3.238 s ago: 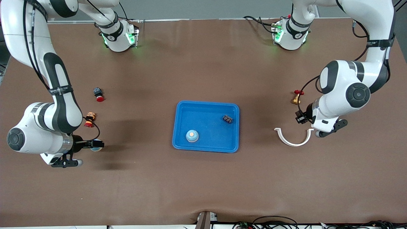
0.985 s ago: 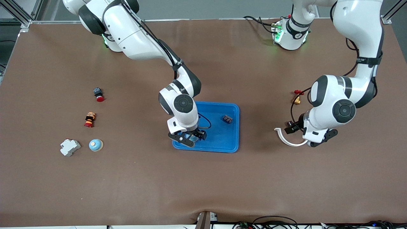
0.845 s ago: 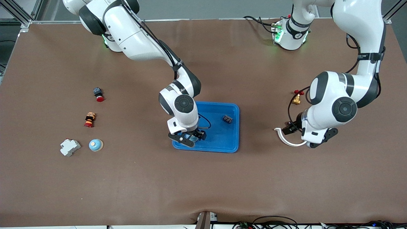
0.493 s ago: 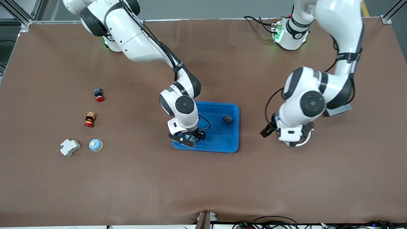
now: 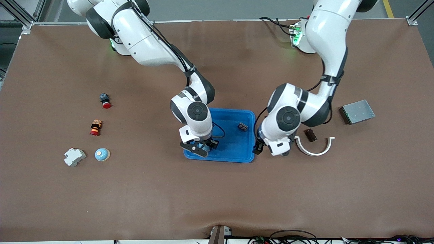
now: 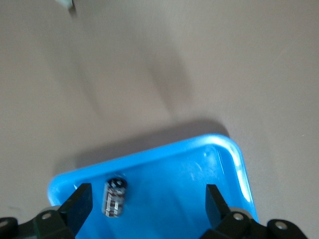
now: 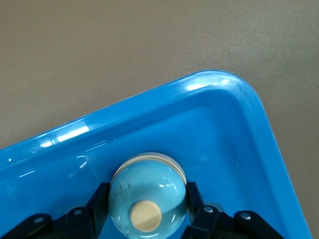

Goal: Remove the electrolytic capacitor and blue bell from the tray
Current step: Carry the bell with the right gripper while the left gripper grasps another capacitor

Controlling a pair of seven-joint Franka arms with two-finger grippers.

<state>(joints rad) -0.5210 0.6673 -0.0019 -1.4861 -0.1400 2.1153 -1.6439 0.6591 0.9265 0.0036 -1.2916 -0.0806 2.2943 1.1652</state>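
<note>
A blue tray (image 5: 220,110) lies mid-table. My right gripper (image 5: 200,146) is low in the tray's corner nearest the front camera, toward the right arm's end. In the right wrist view its fingers (image 7: 101,195) press both sides of the light blue bell (image 7: 148,186) with a cream button; the right gripper (image 7: 147,194) is shut on it. The arm mostly hides the bell in the front view. My left gripper (image 5: 271,150) is over the tray's edge toward the left arm's end. It is open (image 6: 147,206). The black capacitor (image 6: 114,197) lies in the tray (image 6: 199,174), also seen from the front (image 5: 242,126).
A white curved piece (image 5: 299,144), a small brown part (image 5: 310,135) and a grey metal box (image 5: 357,111) lie toward the left arm's end. A second bell (image 5: 101,154), a white breaker (image 5: 74,157) and two red buttons (image 5: 95,127) (image 5: 105,100) lie toward the right arm's end.
My left arm has swung from the white curved piece to the tray's edge, uncovering the grey box. My right gripper has moved to the bell in the tray.
</note>
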